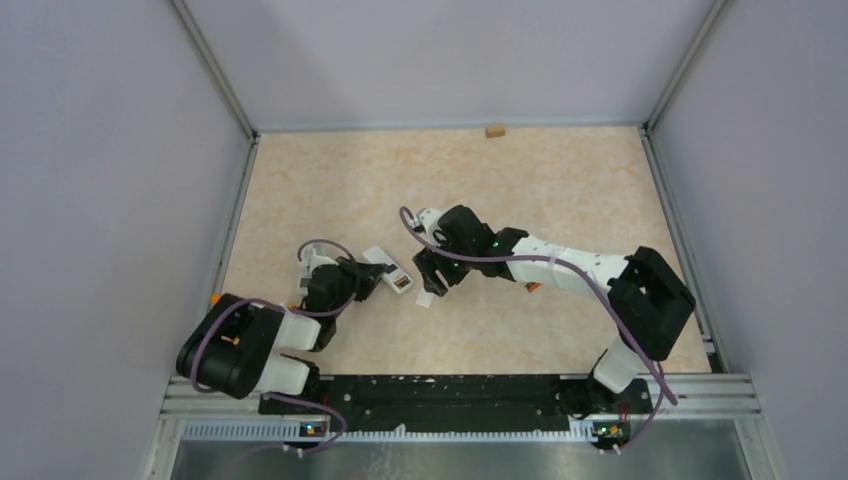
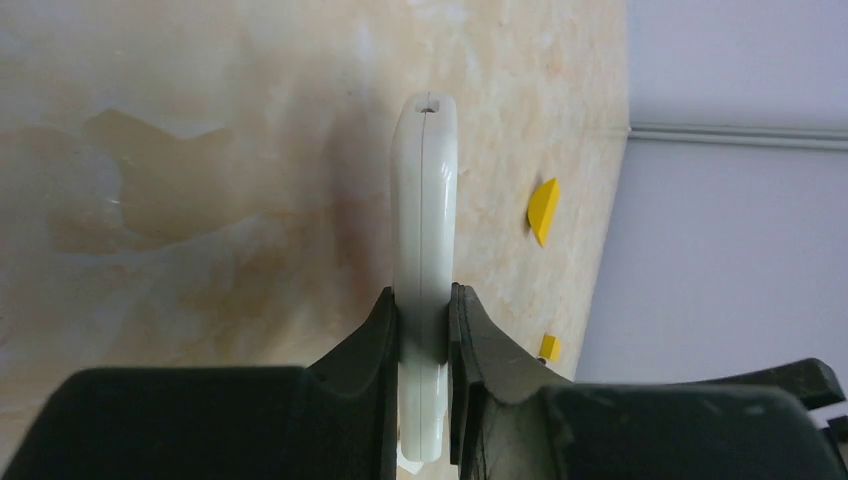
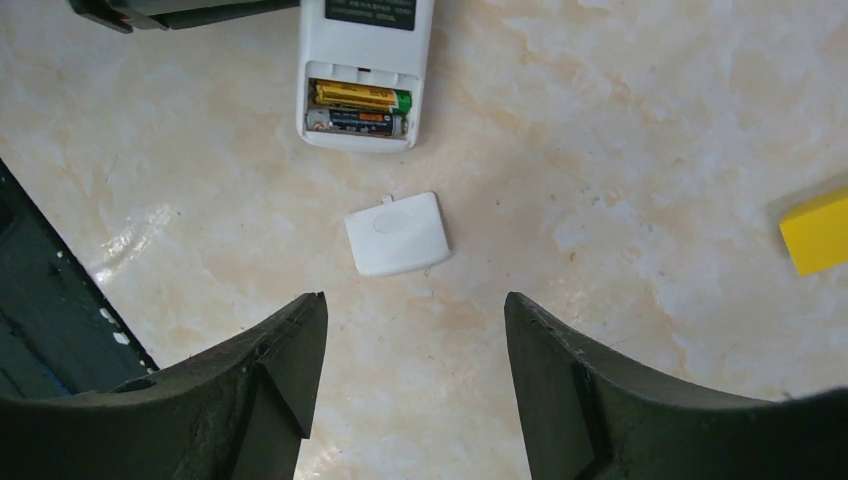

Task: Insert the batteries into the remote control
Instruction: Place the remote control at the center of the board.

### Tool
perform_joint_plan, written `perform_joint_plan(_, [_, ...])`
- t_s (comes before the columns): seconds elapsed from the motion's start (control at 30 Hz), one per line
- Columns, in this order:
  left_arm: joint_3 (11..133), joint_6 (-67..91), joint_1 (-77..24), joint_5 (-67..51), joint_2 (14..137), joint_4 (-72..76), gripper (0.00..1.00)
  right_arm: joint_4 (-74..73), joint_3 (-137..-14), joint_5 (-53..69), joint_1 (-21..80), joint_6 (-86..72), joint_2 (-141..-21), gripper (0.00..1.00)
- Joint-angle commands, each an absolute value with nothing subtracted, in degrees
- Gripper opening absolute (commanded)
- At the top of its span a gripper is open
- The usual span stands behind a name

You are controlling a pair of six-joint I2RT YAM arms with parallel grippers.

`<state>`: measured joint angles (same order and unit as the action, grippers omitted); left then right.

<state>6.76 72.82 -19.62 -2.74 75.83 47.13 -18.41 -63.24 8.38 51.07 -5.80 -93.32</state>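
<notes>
The white remote control [image 3: 365,60] is held back-up just above the table with its battery recess open. Two batteries sit side by side in the recess, a gold one [image 3: 360,96] and a dark one with an orange band [image 3: 355,122]. My left gripper [image 2: 425,310] is shut on the remote's front and back faces, and the remote [image 2: 425,200] shows edge-on in the left wrist view. My right gripper [image 3: 415,310] is open and empty above the table, just short of a small white battery cover [image 3: 398,234] lying loose beside the remote's end. From above, both grippers [image 1: 372,278] [image 1: 432,278] meet mid-table at the remote [image 1: 388,270].
A yellow block [image 3: 815,230] lies to the right of the cover. Two yellow pieces [image 2: 543,210] [image 2: 549,347] sit near the table's edge by the wall. A small tan block [image 1: 494,130] rests at the far edge. Grey walls close in the table on three sides.
</notes>
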Motion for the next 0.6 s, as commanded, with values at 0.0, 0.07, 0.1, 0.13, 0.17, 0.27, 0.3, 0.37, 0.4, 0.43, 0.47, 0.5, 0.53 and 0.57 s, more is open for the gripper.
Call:
perform_joint_plan(0.0, [4.0,79.0,-20.4,-0.5,83.3,63.6,0.02,-14.8,-64.2,11.7,52.4,6.2,-95.9,0.66])
perform_joint_plan(0.07, [2.5,81.2,-21.1,2.4,86.4,67.5,0.05,-15.8,-65.2,10.8,53.9,9.6,-97.6,0.66])
perform_joint_plan(0.1, [1.8,82.4,-21.5,3.1,87.6,68.5,0.07,-16.6,-65.7,10.1,54.5,11.1,-98.5,0.66])
perform_joint_plan(0.13, [1.3,83.2,-21.8,3.7,88.7,69.0,0.1,-17.4,-66.4,9.4,55.1,12.4,-99.3,0.66])
perform_joint_plan(0.17, [0.9,83.9,-22.1,4.1,89.1,69.1,0.13,-17.9,-67.0,8.5,55.4,13.3,-100.2,0.67])
perform_joint_plan(0.27, [0.3,85.3,-23.0,5.2,89.0,67.7,0.25,-19.0,-68.7,7.1,55.8,14.7,-102.5,0.68])
perform_joint_plan(0.3, [0.3,85.6,-23.2,5.4,88.3,66.3,0.31,-19.2,-69.3,7.0,55.8,15.1,-103.1,0.68])
perform_joint_plan(0.37, [0.3,86.1,-23.5,5.9,86.1,61.8,0.45,-20.1,-70.4,7.2,55.9,16.1,-104.8,0.69])
perform_joint_plan(0.4, [0.3,86.1,-23.5,6.2,84.7,59.2,0.51,-20.5,-71.1,7.1,56.0,16.4,-105.6,0.69])
perform_joint_plan(0.43, [0.3,86.2,-23.6,6.5,83.2,56.7,0.57,-21.3,-71.9,7.4,56.0,16.9,-106.4,0.69])
perform_joint_plan(0.47, [0.3,86.3,-23.7,6.9,81.1,53.7,0.61,-22.1,-72.6,7.4,56.1,17.4,-107.0,0.69])
perform_joint_plan(0.5, [0.4,86.4,-23.7,7.3,79.0,50.5,0.66,-22.6,-73.3,7.2,56.1,17.8,-107.7,0.69])
perform_joint_plan(0.53, [0.8,86.3,-23.8,8.0,76.6,45.0,0.72,-23.2,-74.0,7.0,56.2,18.2,-108.1,0.69])
perform_joint_plan(0.57, [1.3,86.3,-23.8,9.0,74.1,40.7,0.76,-23.7,-74.4,7.1,56.2,18.7,-108.5,0.69])
